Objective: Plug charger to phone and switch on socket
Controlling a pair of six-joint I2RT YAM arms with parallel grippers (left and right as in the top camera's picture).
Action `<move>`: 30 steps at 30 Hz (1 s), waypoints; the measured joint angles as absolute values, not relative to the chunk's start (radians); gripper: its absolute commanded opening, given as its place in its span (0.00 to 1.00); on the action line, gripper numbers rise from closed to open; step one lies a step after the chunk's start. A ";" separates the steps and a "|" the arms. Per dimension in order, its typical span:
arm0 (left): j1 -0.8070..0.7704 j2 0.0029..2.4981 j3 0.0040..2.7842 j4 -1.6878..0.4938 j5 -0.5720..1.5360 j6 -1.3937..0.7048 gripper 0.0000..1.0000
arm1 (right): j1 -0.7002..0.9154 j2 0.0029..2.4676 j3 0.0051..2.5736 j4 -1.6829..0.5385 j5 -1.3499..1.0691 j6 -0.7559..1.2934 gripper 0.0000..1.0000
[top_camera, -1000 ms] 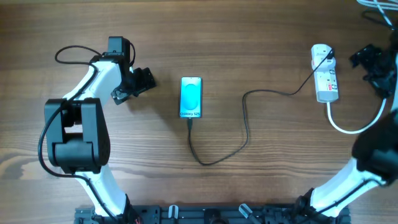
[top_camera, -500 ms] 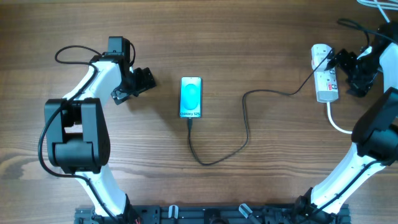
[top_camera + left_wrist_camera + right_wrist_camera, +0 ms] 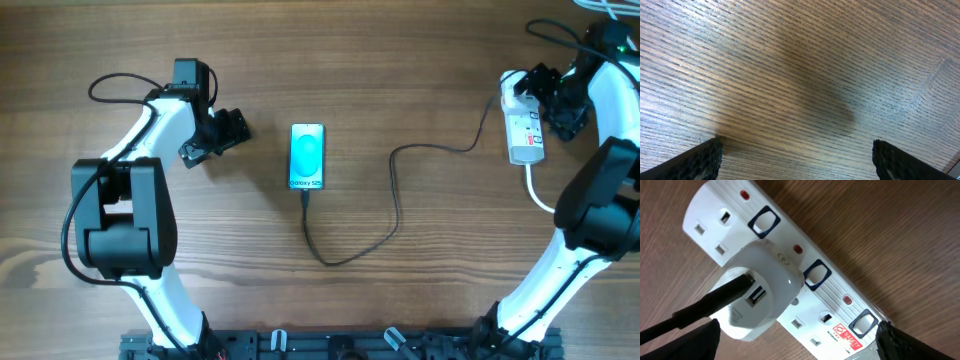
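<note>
The phone (image 3: 307,156) lies flat mid-table, its screen lit cyan. The charger's thin black cable (image 3: 396,205) meets the phone's near edge, loops right and runs to a white adapter (image 3: 760,297) seated in the middle outlet of the socket (image 3: 524,130). The socket (image 3: 840,287), a white strip, has three rocker switches (image 3: 816,273) with red dots beside them. My right gripper (image 3: 547,100) hovers open just above the strip; in its wrist view the right gripper (image 3: 800,341) has one finger on each side, touching nothing. My left gripper (image 3: 215,140) rests open left of the phone, and its wrist view shows the left gripper (image 3: 799,160) over bare wood.
The socket's thick white cord (image 3: 540,195) curves off its near end toward the right arm. More white cables (image 3: 605,10) lie at the far right corner. The wooden table (image 3: 440,280) carries nothing else.
My right arm has swung left and toward the far edge, bringing its gripper from beside the socket to over it. The left arm and phone have not moved, but the cable's end by the adapter has shifted left and bent.
</note>
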State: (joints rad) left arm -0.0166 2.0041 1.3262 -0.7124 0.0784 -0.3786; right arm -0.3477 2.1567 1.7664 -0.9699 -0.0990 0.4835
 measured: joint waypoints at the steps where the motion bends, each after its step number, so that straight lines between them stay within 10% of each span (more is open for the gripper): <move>1: -0.017 2.004 1.326 -0.713 0.078 -0.379 1.00 | -0.343 2.157 1.766 -0.973 -0.084 0.494 1.00; 30: -0.017 2.004 1.326 -0.712 0.078 -0.379 1.00 | -0.337 2.018 1.693 -0.947 0.001 0.559 1.00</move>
State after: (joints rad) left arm -0.0166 2.0041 1.3262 -0.7124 0.0784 -0.3786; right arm -0.3370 2.0182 1.6928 -0.9474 0.0006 0.5594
